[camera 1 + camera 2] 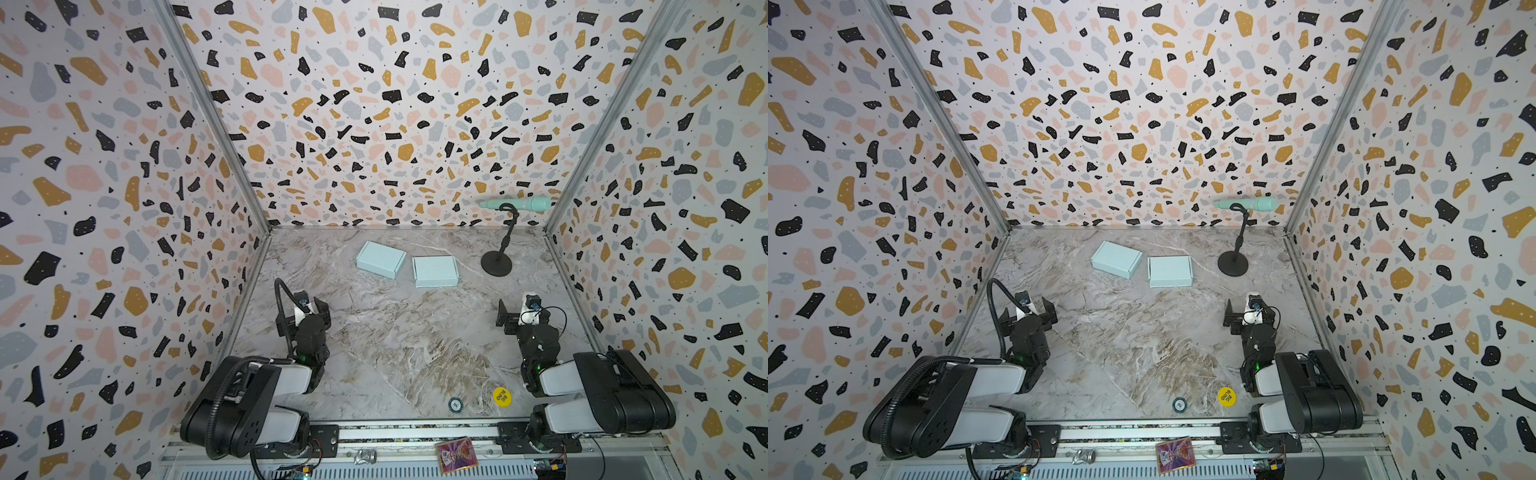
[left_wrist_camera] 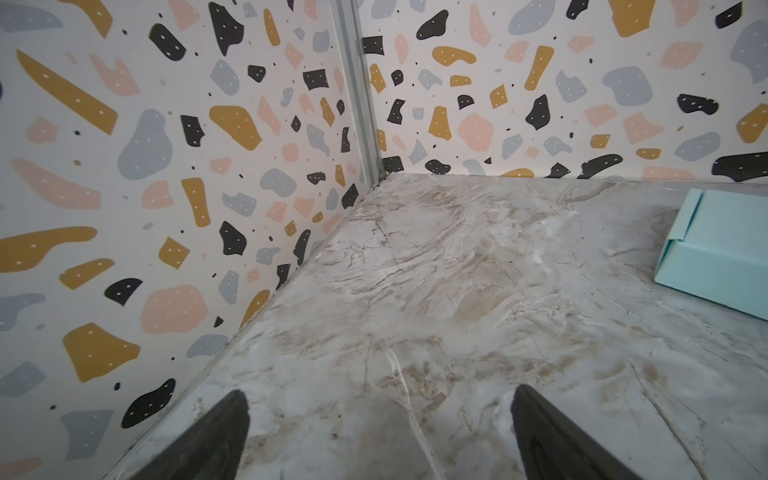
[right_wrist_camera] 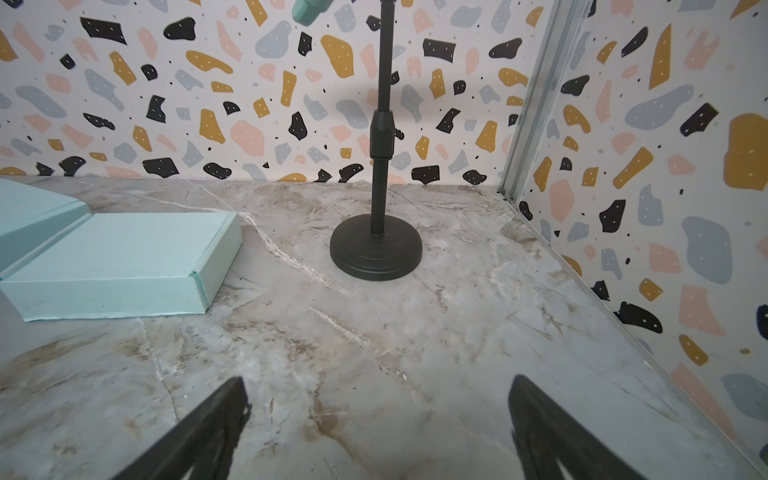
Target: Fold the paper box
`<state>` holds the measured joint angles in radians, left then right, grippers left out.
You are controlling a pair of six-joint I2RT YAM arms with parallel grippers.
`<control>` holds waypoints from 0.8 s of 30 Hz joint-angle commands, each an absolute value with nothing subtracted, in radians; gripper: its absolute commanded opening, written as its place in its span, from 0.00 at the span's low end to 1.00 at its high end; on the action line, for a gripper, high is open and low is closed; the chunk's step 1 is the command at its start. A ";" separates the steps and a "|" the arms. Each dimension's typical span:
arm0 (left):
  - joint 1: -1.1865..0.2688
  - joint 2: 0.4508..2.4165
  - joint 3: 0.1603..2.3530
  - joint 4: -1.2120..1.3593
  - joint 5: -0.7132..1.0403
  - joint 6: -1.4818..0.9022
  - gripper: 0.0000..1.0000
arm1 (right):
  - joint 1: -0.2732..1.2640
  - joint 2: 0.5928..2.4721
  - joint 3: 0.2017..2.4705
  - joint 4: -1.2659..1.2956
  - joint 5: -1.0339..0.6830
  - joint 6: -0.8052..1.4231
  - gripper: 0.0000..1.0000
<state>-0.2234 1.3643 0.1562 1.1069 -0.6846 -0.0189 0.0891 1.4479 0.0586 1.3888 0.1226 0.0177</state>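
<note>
Two boxes (image 3: 116, 266) right wrist, one left

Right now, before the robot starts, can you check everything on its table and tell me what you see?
Surface: marble-look table, flat, no spills seen.
Job's things: left box and right box, both pale blue, closed, lying side by side near the back.
Clutter: microphone on a black stand; yellow disc and small round chip near the front edge.
Grippers: left gripper and right gripper both open, empty, apart from the boxes.
Cables: ribbed black hose on the left arm; thin black wire on the right arm.
Surroundings: speckled walls on three sides.
</note>
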 commanded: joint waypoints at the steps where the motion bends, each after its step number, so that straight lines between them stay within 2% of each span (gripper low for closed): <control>1: -0.176 1.422 0.122 1.319 -0.602 -0.038 1.00 | 0.081 1.473 0.084 1.468 0.126 0.020 0.99; 2: -0.174 1.437 0.114 1.367 -0.600 -0.033 1.00 | 0.079 1.464 0.106 1.415 0.119 0.024 0.99; 5: -0.162 1.390 0.158 1.198 -0.578 -0.059 1.00 | 0.068 1.482 0.170 1.309 0.109 0.036 0.99; 7: -0.157 1.410 0.146 1.254 -0.575 -0.056 1.00 | 0.069 1.484 0.194 1.255 0.124 0.036 0.99; 12: -0.158 1.392 0.146 1.228 -0.578 -0.060 1.00 | 0.062 1.483 0.183 1.278 0.073 0.028 0.99; 18: -0.158 1.392 0.148 1.226 -0.577 -0.060 1.00 | 0.026 1.477 0.144 1.360 -0.068 0.010 0.99; 24: -0.158 1.392 0.147 1.226 -0.577 -0.060 1.00 | 0.012 1.472 0.129 1.384 -0.102 0.015 0.99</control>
<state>-0.1638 1.4025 0.1375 1.1820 -0.5808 -0.0486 0.0204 1.4857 0.1390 1.3415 -0.0540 0.0170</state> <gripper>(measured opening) 0.997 0.988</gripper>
